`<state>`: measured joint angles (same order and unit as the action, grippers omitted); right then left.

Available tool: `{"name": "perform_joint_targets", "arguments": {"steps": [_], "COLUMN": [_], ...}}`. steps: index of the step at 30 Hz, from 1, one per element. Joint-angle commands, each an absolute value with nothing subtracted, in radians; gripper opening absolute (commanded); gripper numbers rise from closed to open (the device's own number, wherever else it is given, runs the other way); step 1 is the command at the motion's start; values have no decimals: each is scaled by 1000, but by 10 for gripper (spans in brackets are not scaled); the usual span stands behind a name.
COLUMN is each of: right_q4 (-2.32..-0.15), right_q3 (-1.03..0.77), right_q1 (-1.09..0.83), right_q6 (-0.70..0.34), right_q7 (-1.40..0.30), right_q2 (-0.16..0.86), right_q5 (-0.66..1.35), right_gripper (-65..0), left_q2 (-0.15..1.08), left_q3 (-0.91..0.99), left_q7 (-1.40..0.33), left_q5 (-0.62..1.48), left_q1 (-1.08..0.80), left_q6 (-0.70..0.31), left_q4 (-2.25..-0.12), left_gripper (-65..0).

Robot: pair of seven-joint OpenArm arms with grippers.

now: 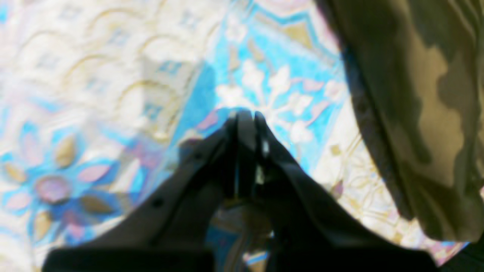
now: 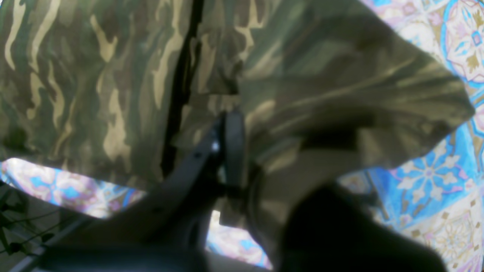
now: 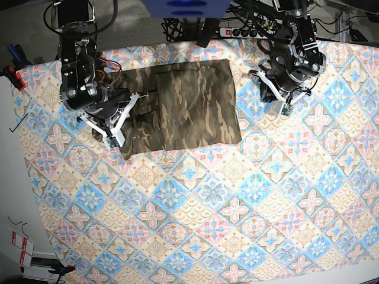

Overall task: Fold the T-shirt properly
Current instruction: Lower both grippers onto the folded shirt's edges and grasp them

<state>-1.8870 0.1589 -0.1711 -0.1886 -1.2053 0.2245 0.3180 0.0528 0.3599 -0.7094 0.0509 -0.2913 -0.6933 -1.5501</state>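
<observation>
The camouflage T-shirt [image 3: 183, 103] lies folded into a rough rectangle at the back middle of the patterned tablecloth [image 3: 237, 207]. At the shirt's left edge my right gripper [image 3: 135, 98] is shut on a fold of the T-shirt [image 2: 321, 94]. In the right wrist view the cloth drapes over one finger and the other finger [image 2: 233, 143] shows dark against it. My left gripper [image 1: 245, 115] is shut with nothing in it and hangs over bare tablecloth [image 1: 94, 75]. The T-shirt's edge [image 1: 416, 113] is off to its side. In the base view, my left gripper [image 3: 265, 80] is right of the shirt.
A power strip with cables [image 3: 254, 29] lies beyond the table's left edge. A red-handled clamp [image 3: 9, 72] grips the left edge, where white floor begins. The tablecloth runs on toward the front and right.
</observation>
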Motion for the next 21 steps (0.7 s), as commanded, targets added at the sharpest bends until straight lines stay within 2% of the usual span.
{"name": "perform_joint_targets", "arguments": {"steps": [1, 7, 13, 21], "right_q4": [-1905, -1905, -1902, -1897], "right_q3": [154, 165, 257, 291], "right_q1": [-159, -159, -128, -114], "right_q6": [-191, -191, -191, -191], "right_q7": [-1188, -1188, -1190, -1244], "right_q2": [231, 229, 223, 117], "right_q5": [326, 326, 328, 328], "right_gripper": [-650, -650, -650, -650], "left_q2": [54, 61, 64, 82], "left_q3": [360, 364, 426, 475], "left_q7": [-688, -688, -688, -688], "left_q5": [65, 64, 64, 67], "left_q1": [-286, -292, -308, -314], "left_q6": [-698, -698, -698, -698], "left_q4": [-1569, -1569, -1570, -1575], "left_gripper": [-650, -650, -650, -650]}}
